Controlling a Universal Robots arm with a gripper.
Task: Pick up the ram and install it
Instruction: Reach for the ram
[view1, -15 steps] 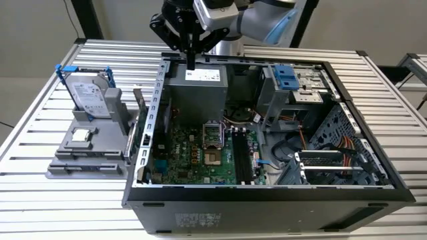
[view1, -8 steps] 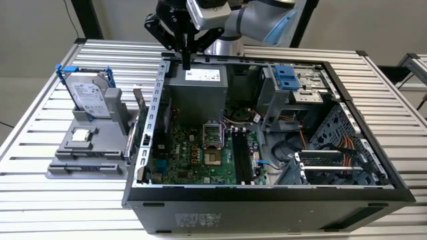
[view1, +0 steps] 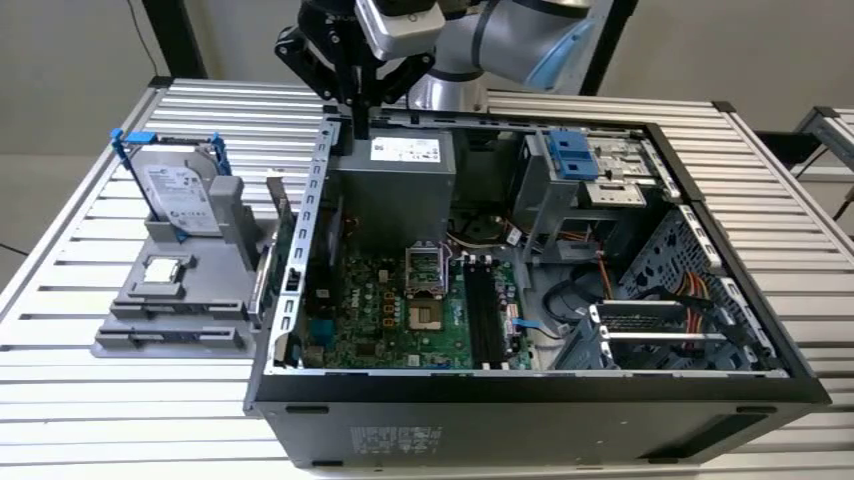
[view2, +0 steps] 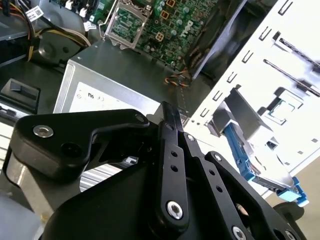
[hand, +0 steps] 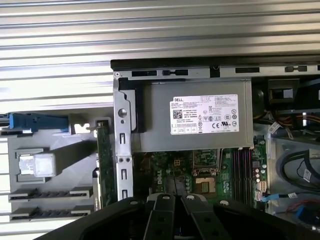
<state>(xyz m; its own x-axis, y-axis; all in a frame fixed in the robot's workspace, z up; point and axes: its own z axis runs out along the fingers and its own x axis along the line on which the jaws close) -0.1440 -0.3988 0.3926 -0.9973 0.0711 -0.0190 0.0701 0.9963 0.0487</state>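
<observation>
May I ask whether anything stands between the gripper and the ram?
Yes: the case's side wall and an upright green card lie between the gripper above the power supply and the ram in the gray holder.

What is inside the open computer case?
A grey power supply, the green motherboard with its open CPU socket and black memory slots, a drive cage and cables. Whatever lies under the power supply is covered.
</observation>
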